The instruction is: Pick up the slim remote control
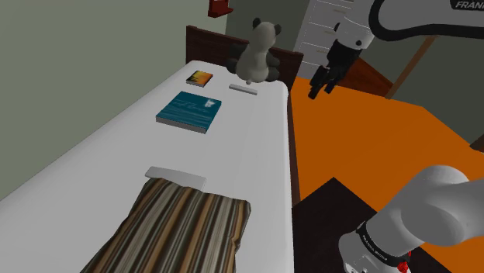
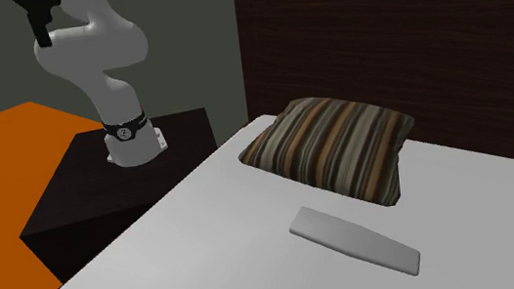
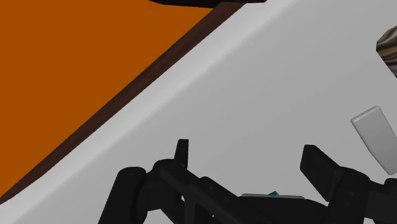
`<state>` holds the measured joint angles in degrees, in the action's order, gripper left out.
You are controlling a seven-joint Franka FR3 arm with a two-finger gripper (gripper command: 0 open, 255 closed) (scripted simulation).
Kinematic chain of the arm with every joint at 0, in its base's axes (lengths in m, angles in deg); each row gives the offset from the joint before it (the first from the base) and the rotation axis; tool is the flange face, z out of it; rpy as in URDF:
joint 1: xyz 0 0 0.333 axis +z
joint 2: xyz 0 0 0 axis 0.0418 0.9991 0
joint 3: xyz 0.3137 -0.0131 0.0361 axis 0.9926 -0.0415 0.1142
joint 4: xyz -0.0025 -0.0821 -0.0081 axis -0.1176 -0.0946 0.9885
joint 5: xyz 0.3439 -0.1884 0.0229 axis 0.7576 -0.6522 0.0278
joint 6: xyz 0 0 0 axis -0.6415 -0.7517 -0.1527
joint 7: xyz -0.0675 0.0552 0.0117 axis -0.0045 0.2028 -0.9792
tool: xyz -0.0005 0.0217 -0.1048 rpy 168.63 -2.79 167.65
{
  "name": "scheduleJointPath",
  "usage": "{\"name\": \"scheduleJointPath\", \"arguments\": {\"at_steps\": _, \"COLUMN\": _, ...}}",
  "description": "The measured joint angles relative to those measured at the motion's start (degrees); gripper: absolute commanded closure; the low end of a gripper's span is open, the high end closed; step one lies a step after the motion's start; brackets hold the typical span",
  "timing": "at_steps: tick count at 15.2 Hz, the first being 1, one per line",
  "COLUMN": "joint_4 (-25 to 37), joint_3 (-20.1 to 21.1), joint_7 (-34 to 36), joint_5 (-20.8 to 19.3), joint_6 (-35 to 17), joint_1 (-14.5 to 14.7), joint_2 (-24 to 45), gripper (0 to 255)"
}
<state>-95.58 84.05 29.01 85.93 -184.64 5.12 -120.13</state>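
Observation:
The slim remote control [image 1: 177, 175] is a flat pale grey slab lying on the white bed [image 1: 116, 139], just beyond the striped pillow [image 1: 182, 233]. It also lies in front of the pillow [image 2: 334, 145] as the remote [image 2: 353, 239] in the second exterior view. My black gripper [image 1: 322, 81] hangs in the air over the orange floor, off the bed's far right side and well away from the remote. In the wrist view the gripper [image 3: 249, 159] is open with nothing between its fingers, and the remote [image 3: 376, 137] lies far off to one side of it.
A teal book [image 1: 188, 111], a small orange-covered book [image 1: 200, 77], a second short grey slab [image 1: 243, 88] and a panda plush [image 1: 258, 53] sit at the bed's far end. A white drawer unit [image 1: 322, 31] stands behind the gripper. The dark stand [image 2: 104, 199] is beside the bed.

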Motion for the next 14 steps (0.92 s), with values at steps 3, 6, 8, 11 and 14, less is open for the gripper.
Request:
{"name": "scheduleJointPath", "arguments": {"at_steps": 3, "joint_4": 0.5, "joint_3": 1.2, "joint_7": -0.3, "joint_5": 0.7, "joint_6": -3.4, "joint_1": 1.5, "joint_2": 4.4, "gripper": 0}}
{"name": "scheduleJointPath", "arguments": {"at_steps": 6, "joint_4": 1.8, "joint_3": 2.8, "joint_7": -0.3, "joint_5": 1.4, "joint_6": -7.1, "joint_1": 3.1, "joint_2": 9.9, "gripper": 0}}
{"name": "scheduleJointPath", "arguments": {"at_steps": 8, "joint_4": 2.8, "joint_3": 3.7, "joint_7": -0.5, "joint_5": 1.7, "joint_6": -9.3, "joint_1": 4.0, "joint_2": 13.5, "gripper": 0}}
{"name": "scheduleJointPath", "arguments": {"at_steps": 11, "joint_4": 4.0, "joint_3": 5.2, "joint_7": -0.4, "joint_5": 2.0, "joint_6": -12.4, "joint_1": 5.3, "joint_2": 18.3, "gripper": 0}}
{"name": "scheduleJointPath", "arguments": {"at_steps": 14, "joint_4": 6.1, "joint_3": 6.4, "joint_7": -0.9, "joint_5": 1.9, "joint_6": -15.1, "joint_1": 6.4, "joint_2": 23.6, "gripper": 0}}
